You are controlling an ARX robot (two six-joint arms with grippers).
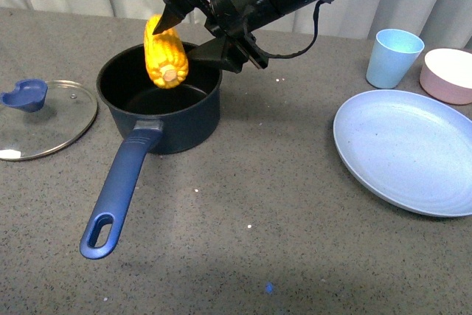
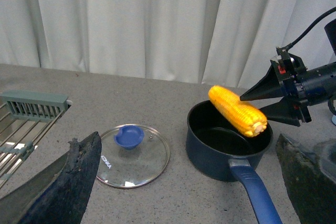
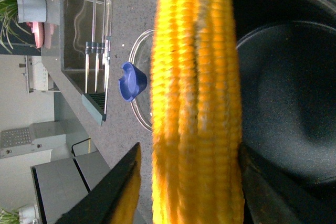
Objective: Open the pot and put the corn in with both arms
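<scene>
Two fingers of our right gripper [image 1: 174, 43] are clamped across the girth of the corn [image 1: 166, 55], one on each side, holding it tilted with the cut end lowest. Directly below these fingers sits the pot [image 1: 164, 129], uncovered, its black interior empty. The cob hangs above the rim and touches nothing but the fingers. The lid [image 1: 46, 117] lies flat on the counter, well apart from the right fingers, on the far side of the pot from them. Our left gripper [image 2: 186, 145] is spread wide and grasps nothing; lid and pot lie ahead of its fingers [image 2: 79, 177]. We judge the cob to be light and stiff, so no sag is expected. Its rounded, ridged kernel surface gives only narrow contact, and it may roll or pivot between the two pads. A hold across the thick part, square to the kernel rows, suits it best. We advise lowering it inside the wall before release, since a drop from height could bounce it off the rim.
</scene>
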